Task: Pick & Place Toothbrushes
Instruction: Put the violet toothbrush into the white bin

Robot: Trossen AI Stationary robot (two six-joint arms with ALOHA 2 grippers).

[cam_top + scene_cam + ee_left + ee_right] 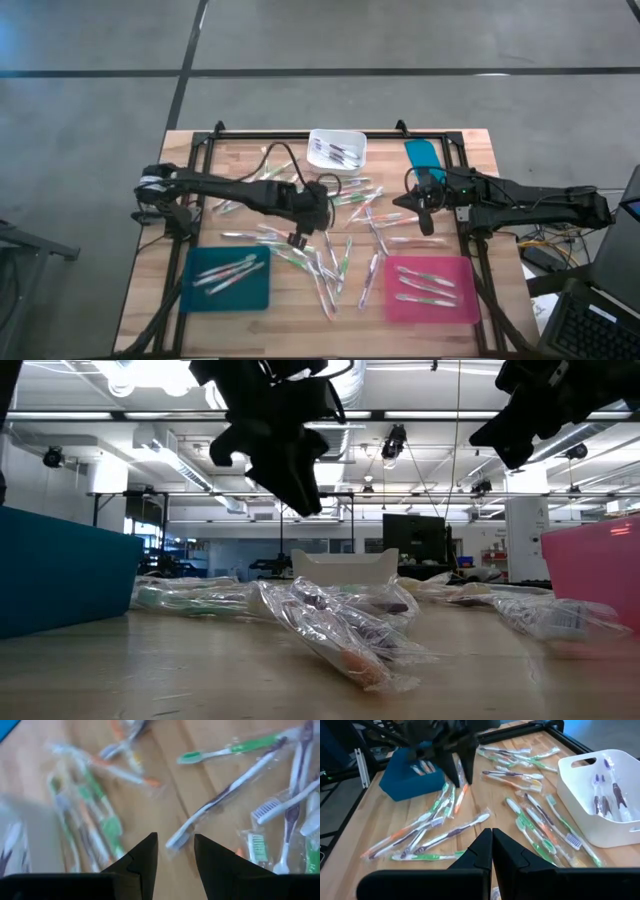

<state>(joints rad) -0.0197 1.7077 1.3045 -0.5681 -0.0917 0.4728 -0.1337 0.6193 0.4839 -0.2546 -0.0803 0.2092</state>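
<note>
Several wrapped toothbrushes (340, 245) lie scattered flat on the wooden table between the trays. My left gripper (300, 238) hangs open above the pile's left part, well clear of the table in the low view (295, 475). Seen past its tips (175, 851), a white-and-purple toothbrush (225, 795) lies on the wood below. My right gripper (425, 225) is shut and empty above the pile's right side (492, 845). A teal tray (255, 290) holds a few toothbrushes, and so does a pink tray (455, 270).
A white bin (337, 135) with a few toothbrushes stands at the far edge, and a teal object (422, 155) lies to its right. A black frame (300, 133) runs round the table. Cables trail at the right arm's base (540, 245).
</note>
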